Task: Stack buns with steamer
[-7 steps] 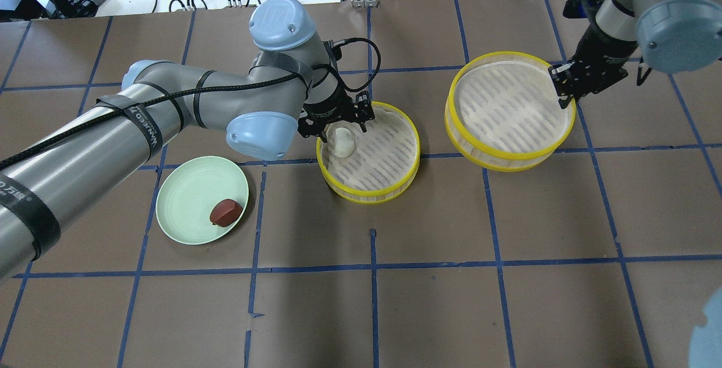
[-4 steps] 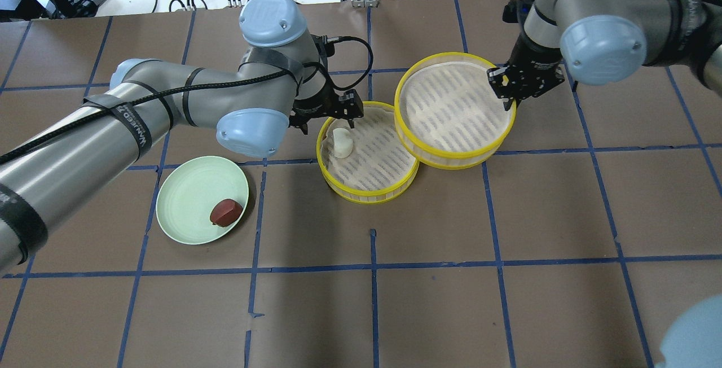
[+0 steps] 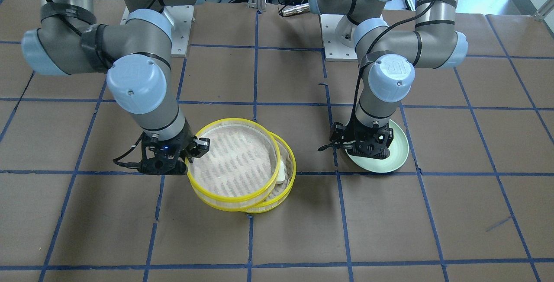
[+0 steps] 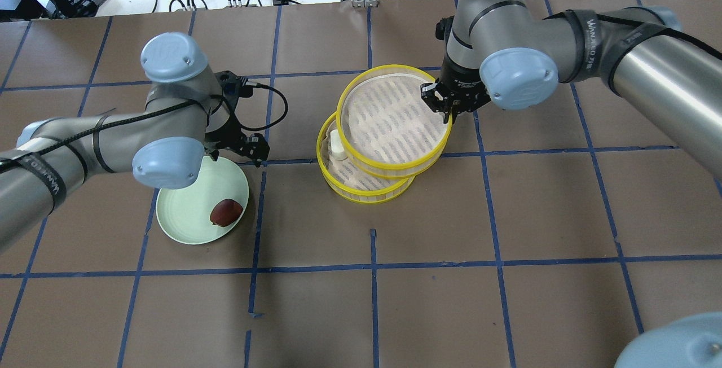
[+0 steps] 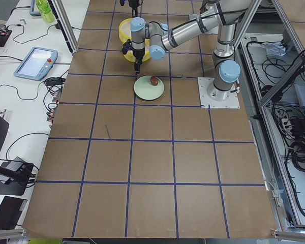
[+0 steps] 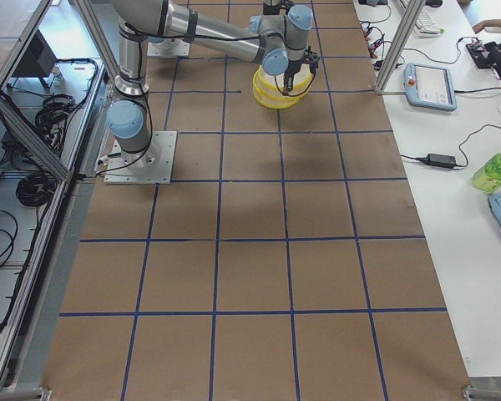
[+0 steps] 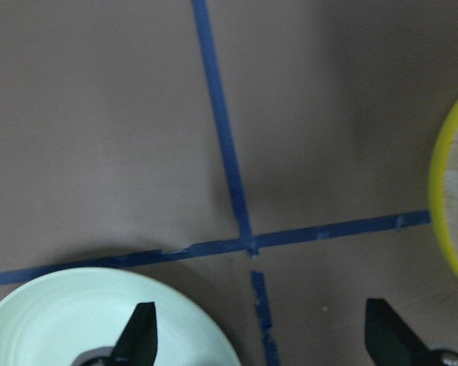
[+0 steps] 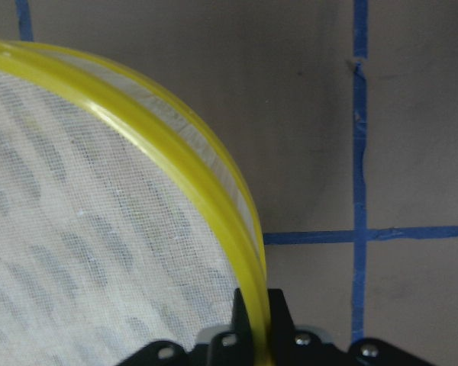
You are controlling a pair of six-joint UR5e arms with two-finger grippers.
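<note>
On brown taped table (image 4: 507,215) | left tool (image 4: 236,154) apart | right tool (image 4: 447,112) clamps steamer tray (image 4: 395,114) rim

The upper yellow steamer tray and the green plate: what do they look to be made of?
Steamer tray: likely plastic. The yellow rim is smooth and slightly glossy, the wall pale and translucent, and the floor a fine white woven mesh, possibly fabric. Plate: probably matte plastic or melamine, judging by its even pale green colour, soft sheen and lack of glaze glare.

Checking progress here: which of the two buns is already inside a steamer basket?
The white bun, in the lower basket, which the upper basket held by the right tool partly covers. The reddish-brown bun lies on the green plate.
</note>
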